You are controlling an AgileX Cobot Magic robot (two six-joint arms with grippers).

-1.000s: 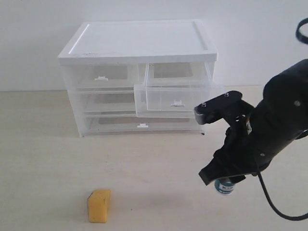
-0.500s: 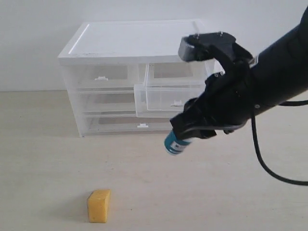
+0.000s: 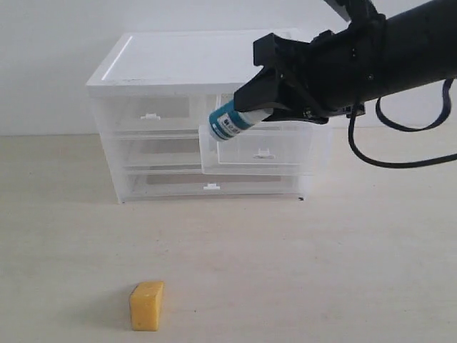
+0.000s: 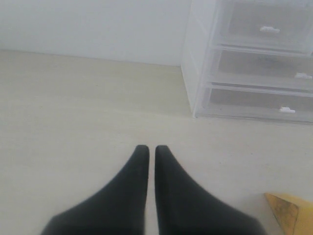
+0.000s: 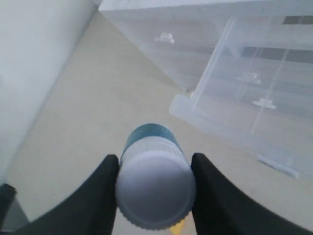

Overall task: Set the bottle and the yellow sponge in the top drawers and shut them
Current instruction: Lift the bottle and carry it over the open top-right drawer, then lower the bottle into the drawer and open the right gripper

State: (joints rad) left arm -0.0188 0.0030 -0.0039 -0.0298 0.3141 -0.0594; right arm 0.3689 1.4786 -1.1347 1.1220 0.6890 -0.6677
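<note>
Teal-labelled bottle [image 3: 230,121], pinched in the right gripper [image 3: 255,107], overlaps the pulled-out top drawer [image 3: 285,151] mid-frame; left gripper [image 4: 147,152] closed, empty; yellow sponge [image 3: 147,306] lower left.

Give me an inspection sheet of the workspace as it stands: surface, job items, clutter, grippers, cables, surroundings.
Surface: pale table, nothing on it but the job's things.
Job's things: bottle held tilted in the air by the pulled-out top right drawer, not yet inside; yellow sponge lying on the table out front; top left drawer closed.
Clutter: nothing seen.
Grippers: right gripper shut on the bottle; left gripper shut, empty, well above the table off to the left of the sponge.
Cables: black cable loops below the right arm.
Surroundings: white wall behind the cabinet.
</note>
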